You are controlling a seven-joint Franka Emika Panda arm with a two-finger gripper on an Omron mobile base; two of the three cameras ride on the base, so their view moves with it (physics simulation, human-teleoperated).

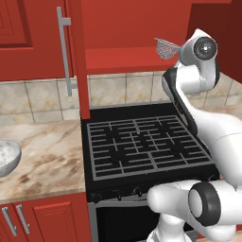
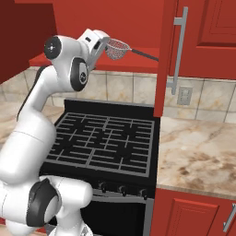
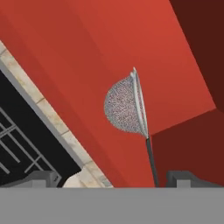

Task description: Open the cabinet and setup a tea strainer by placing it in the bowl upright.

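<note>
Cabinet [image 2: 171, 55] is wide open, both doors swung out to frame the red shelf above the stove [image 1: 142, 146], so the opening part looks done and the reach is on. The tea strainer [image 2: 117, 50] sits on that shelf, near its front edge, mesh basket toward the arm and its thin dark handle trailing off to the right. From the hand camera the strainer [image 3: 124, 105] shows side-on, rim nearly vertical in that tilted picture, handle running down toward the claw.

The claw [image 3: 113, 177] is spread wide, released, nothing between its tips. They stand either side of the handle's lower end, not yet touching it as far as I can tell. From the right base camera the hand is just beside the basket, angled up toward the shelf, elbow folded high over the burners to get there.

Why the wide spread? My read: it wants room to straddle the thin handle or the rim before clenching, and a slim wire handle is easy to miss or twist, so the line-up matters here.

The bowl [image 1: 7, 158] waits far off to the left on the marble counter [image 1: 47, 156], past the open left door, pale speckled inside facing up. That is a long carry once the strainer is caught, and the door edge stands between shelf and bowl, something to swing around.
</note>
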